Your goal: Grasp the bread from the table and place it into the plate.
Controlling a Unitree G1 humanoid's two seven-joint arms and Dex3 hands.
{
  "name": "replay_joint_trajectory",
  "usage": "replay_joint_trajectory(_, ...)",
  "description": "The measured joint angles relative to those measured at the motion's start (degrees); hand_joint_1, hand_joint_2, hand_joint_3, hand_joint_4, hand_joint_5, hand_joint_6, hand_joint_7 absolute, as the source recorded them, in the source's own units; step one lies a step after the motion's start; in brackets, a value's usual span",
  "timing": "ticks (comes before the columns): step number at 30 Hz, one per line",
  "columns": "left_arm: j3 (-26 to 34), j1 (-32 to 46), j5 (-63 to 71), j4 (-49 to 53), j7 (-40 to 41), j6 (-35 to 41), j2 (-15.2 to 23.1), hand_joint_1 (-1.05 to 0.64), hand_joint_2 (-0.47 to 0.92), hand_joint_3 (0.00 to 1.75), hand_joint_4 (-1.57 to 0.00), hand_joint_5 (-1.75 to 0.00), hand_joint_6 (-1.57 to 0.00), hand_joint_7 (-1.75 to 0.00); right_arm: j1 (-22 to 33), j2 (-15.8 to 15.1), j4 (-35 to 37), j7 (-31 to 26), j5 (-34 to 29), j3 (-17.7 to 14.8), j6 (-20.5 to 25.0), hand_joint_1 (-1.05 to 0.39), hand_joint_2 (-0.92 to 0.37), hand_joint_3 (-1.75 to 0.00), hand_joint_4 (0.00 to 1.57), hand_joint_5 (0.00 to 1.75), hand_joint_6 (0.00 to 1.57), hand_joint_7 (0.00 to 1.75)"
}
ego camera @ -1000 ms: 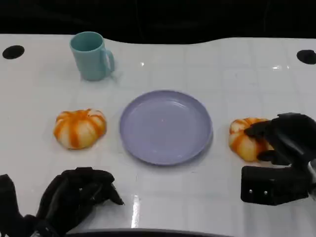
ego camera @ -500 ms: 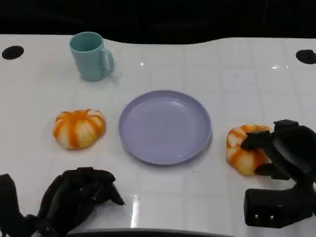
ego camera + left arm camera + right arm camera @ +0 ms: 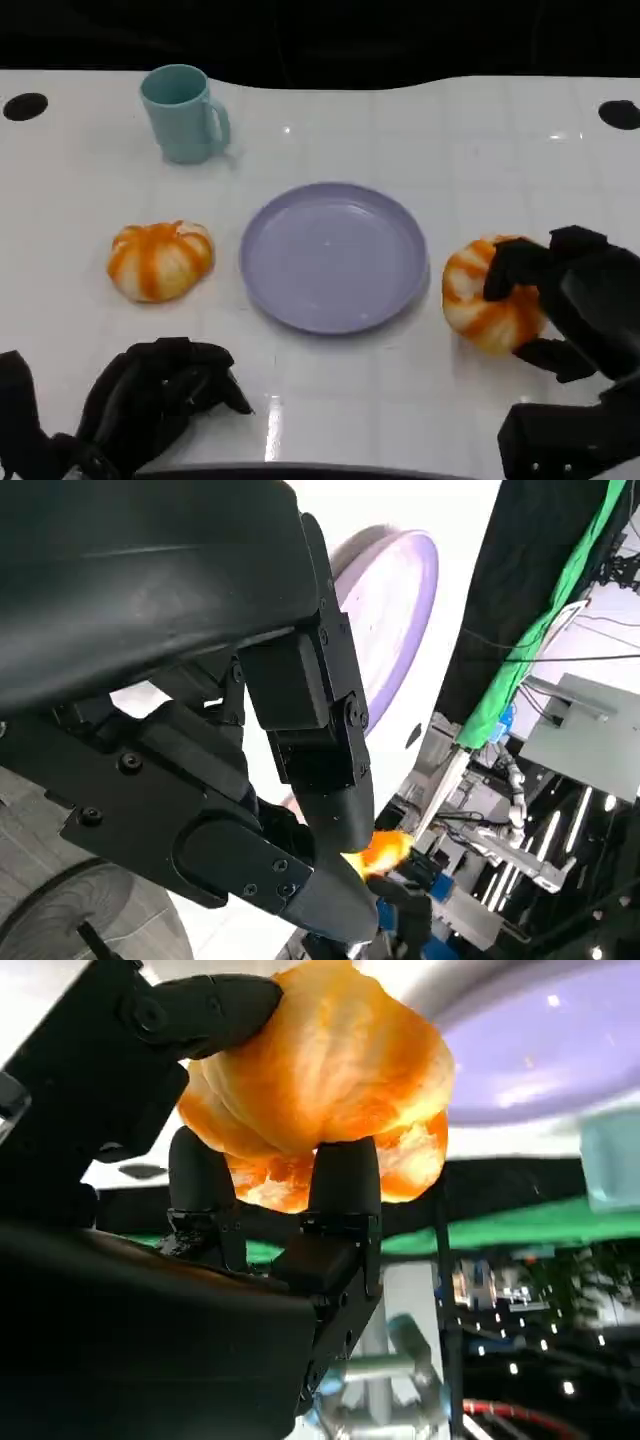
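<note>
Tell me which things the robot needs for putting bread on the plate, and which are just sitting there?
Needed for the job:
- bread, held in the right hand
- purple plate
- second bread, on the table left of the plate

Just sitting there:
- teal mug, behind the plate
- left hand, resting near the table's front edge

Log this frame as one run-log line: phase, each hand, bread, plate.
phase: carrying | right hand: holds right bread beside plate | left hand: idle, curled | left bread: on table | plate: empty
</note>
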Motion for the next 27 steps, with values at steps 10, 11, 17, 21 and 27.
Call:
replay_joint_trajectory(10, 0.0, 0.0, 0.0, 0.0, 0.0, 0.0, 0.0, -0.95, 0.69, 0.0, -0.81, -1.42, -1.5, 0.0, 1.1, 0.4, -3.5, -0.4, 2.6, -4.2, -1.5, 0.0, -0.16, -1.37, 1.0, 1.75, 0.81, 1.64)
replay_joint_trajectory(11, 0.0, 0.0, 0.0, 0.0, 0.0, 0.0, 0.0, -0.95, 0.69, 0.0, -0.81, -1.42, -1.5, 0.0, 1.1, 0.6, -4.1, -0.4, 2.9, -4.5, -1.7, 0.0, -0.12, -1.45, 1.01, 1.75, 0.84, 1.64)
replay_joint_trajectory(17, 0.0, 0.0, 0.0, 0.1, 0.0, 0.0, 0.0, -0.94, 0.69, 0.0, -0.8, -1.42, -1.5, 0.0, 0.5, 2.6, -6.4, 0.7, 3.7, -5.3, -2.0, 0.06, -0.07, -1.49, 1.03, 1.75, 0.88, 1.58)
replay_joint_trajectory(21, 0.0, 0.0, 0.0, 0.2, 0.0, 0.0, 0.0, -0.94, 0.69, 0.0, -0.8, -1.43, -1.5, 0.0, -2.7, 4.6, -6.2, 3.1, 3.7, -4.7, -1.9, 0.05, -0.09, -1.52, 1.03, 1.75, 0.89, 1.57)
replay_joint_trajectory(27, 0.0, 0.0, 0.0, 0.3, 0.0, -0.1, 0.0, -0.94, 0.7, 0.0, -0.79, -1.43, -1.5, 0.0, -8.0, 7.8, -2.0, 5.6, 3.5, -2.3, -1.5, 0.01, -0.12, -1.5, 1.03, 1.75, 0.92, 1.5)
